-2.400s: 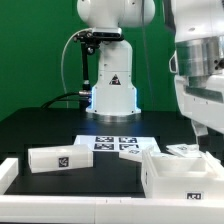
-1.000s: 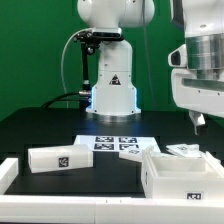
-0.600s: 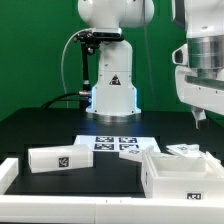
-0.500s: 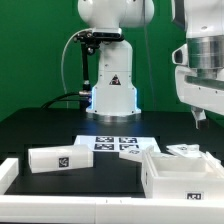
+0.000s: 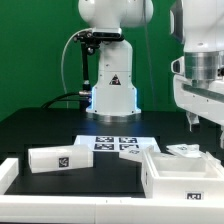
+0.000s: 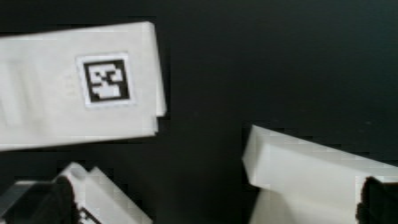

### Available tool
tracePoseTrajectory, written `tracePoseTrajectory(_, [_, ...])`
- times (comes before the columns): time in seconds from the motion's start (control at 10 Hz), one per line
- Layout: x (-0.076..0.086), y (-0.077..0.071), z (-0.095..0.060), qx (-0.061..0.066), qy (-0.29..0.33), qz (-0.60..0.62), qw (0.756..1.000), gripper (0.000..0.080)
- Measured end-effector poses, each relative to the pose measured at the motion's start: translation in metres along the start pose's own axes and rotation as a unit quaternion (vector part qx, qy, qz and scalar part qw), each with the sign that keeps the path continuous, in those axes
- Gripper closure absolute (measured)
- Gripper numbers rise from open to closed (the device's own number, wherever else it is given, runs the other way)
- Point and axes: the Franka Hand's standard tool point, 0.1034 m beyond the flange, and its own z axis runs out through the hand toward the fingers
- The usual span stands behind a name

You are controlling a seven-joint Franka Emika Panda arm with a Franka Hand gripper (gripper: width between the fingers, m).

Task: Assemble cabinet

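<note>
Your gripper [image 5: 203, 124] hangs in the air at the exterior view's right, jaws apart and gripping nothing; in the wrist view the black table [image 6: 205, 110] and parts of white pieces show between them. At the gripper's 6 o'clock sits the cabinet body [image 5: 186, 178], an open white box with its mouth up, near the front edge. A small flat tagged panel [image 5: 183, 150] lies just behind that box, at its 12 o'clock. From the box, you find the marker board [image 5: 117, 143] at 10 o'clock and a long tagged block [image 5: 62, 157] at 9 o'clock, well apart from it. The robot base [image 5: 112, 92] stands beyond the marker board, at its 12 o'clock
</note>
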Motion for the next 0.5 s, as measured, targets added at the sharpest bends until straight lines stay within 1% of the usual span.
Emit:
tracePoseTrajectory(0.1, [0.0,0.0,0.0,0.0,0.0,0.0,1.0,0.0002])
tracePoseTrajectory(0.2, [0.0,0.001,0.002,0.004,0.003,0.005,1.0,0.0002])
tracePoseTrajectory(0.3, [-0.001,0.012,0.009,0.012,0.014,0.011,1.0,0.0002])
tracePoseTrajectory(0.4, [-0.005,0.027,0.015,0.005,0.017,0.006,1.0,0.0002])
tracePoseTrajectory(0.5, [-0.007,0.036,0.019,-0.002,0.018,0.002,1.0,0.0002])
